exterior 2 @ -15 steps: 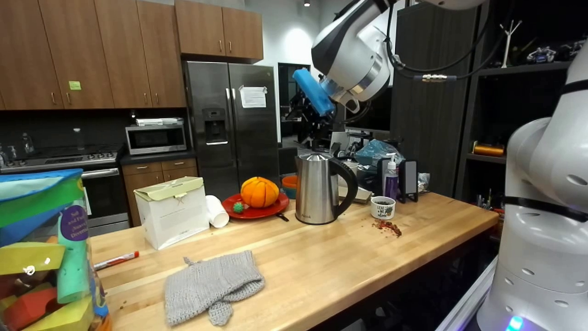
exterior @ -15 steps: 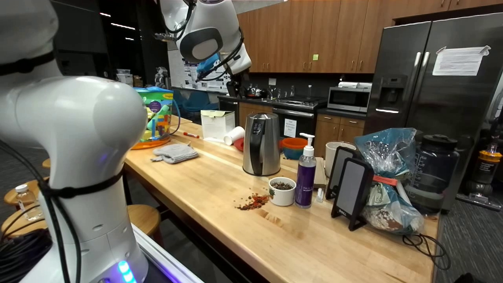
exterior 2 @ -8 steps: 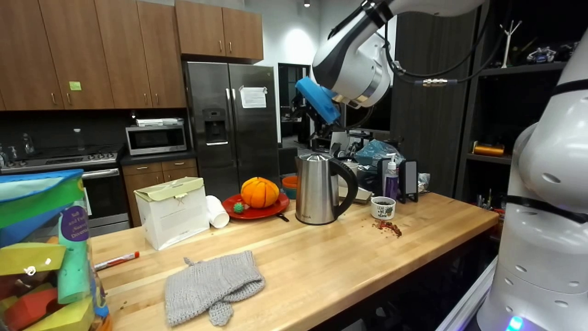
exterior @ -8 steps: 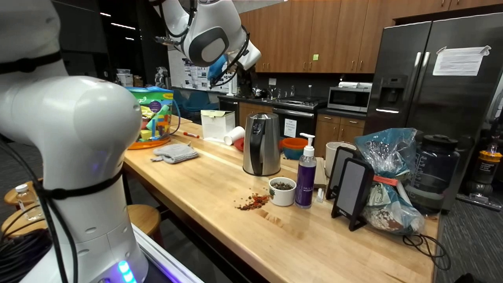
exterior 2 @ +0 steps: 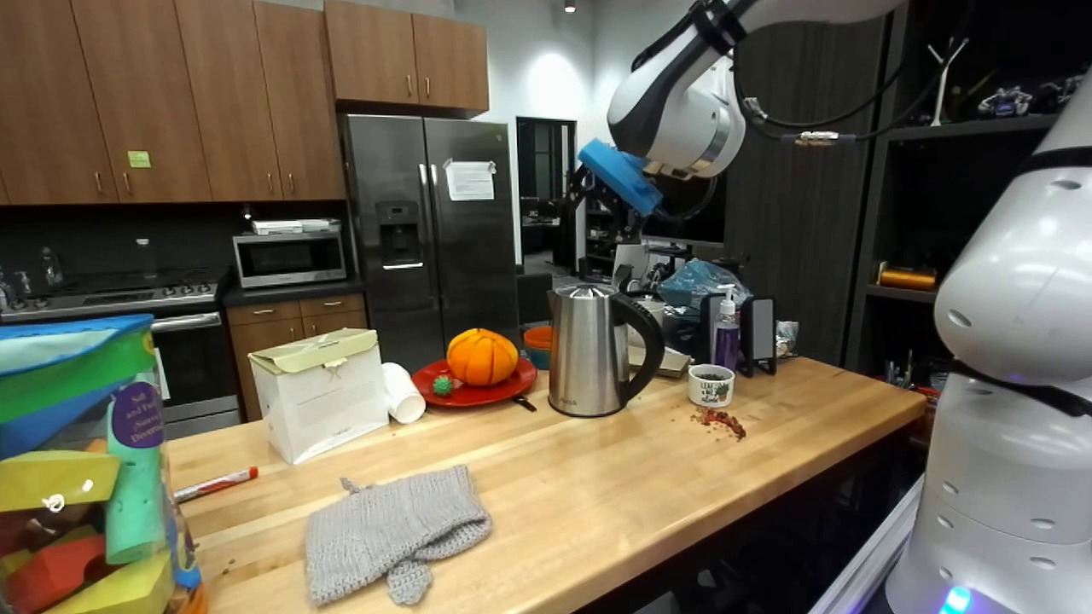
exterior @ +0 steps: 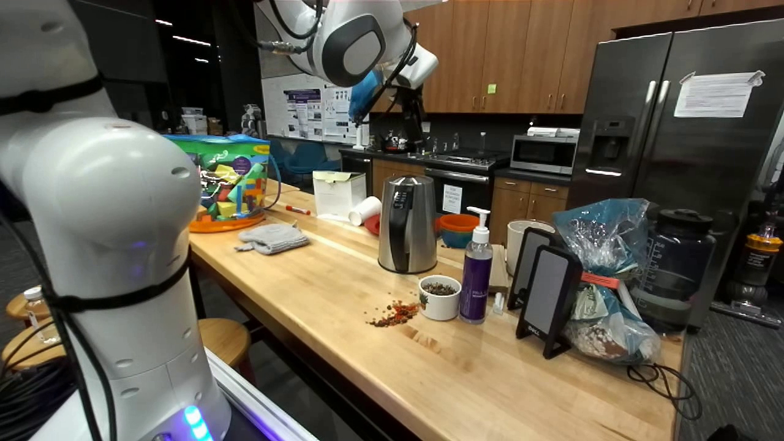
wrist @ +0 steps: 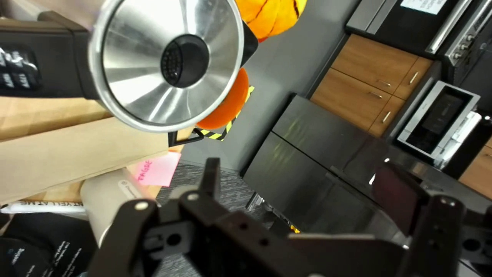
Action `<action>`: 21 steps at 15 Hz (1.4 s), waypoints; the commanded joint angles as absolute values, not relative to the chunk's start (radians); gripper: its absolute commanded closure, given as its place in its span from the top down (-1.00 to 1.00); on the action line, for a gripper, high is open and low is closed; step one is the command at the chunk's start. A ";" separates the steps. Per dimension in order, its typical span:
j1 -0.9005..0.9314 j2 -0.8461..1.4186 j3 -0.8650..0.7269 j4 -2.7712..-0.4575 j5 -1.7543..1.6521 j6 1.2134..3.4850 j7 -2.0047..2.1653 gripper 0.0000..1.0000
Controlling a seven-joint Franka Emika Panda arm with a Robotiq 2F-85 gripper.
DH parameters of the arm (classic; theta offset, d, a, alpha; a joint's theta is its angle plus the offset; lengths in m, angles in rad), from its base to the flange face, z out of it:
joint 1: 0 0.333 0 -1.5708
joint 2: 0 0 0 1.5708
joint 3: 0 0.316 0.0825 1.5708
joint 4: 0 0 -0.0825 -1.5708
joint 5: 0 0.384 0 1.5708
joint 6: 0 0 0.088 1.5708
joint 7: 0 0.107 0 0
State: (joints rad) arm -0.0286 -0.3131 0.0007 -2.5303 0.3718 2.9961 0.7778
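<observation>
My gripper (wrist: 303, 175) is open in the wrist view, its two fingers wide apart with nothing between them. It hangs in the air above the table, with the steel kettle (wrist: 132, 61) closest to it; they do not touch. The kettle's black handle (wrist: 42, 59) points to the left edge there. In both exterior views the kettle (exterior: 409, 229) stands upright below the gripper (exterior: 415, 128), which is dark and small. A blue cover (exterior 2: 621, 175) wraps the wrist just behind the gripper (exterior 2: 601, 220).
Around the kettle are an orange pumpkin (exterior 2: 483, 356) on a red plate (exterior 2: 503, 394), nested bowls (exterior: 458, 229), a white cup of dark bits (exterior: 440, 298), spilled flakes (exterior: 397, 314), a purple pump bottle (exterior: 476, 275) and speakers (exterior: 545, 294). A white box (exterior 2: 324, 396) and grey mitt (exterior 2: 397, 529) lie further off.
The arm and gripper have shifted rightward in both exterior views, rising slightly in one of them. The kettle and the other tabletop things stay where they were.
</observation>
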 commanded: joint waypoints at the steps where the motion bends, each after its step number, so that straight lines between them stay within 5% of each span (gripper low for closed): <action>1: -0.081 -0.344 0.040 -2.500 0.302 2.858 0.820 1.00; 21: -0.038 -0.210 0.048 -2.373 0.327 2.581 0.841 1.00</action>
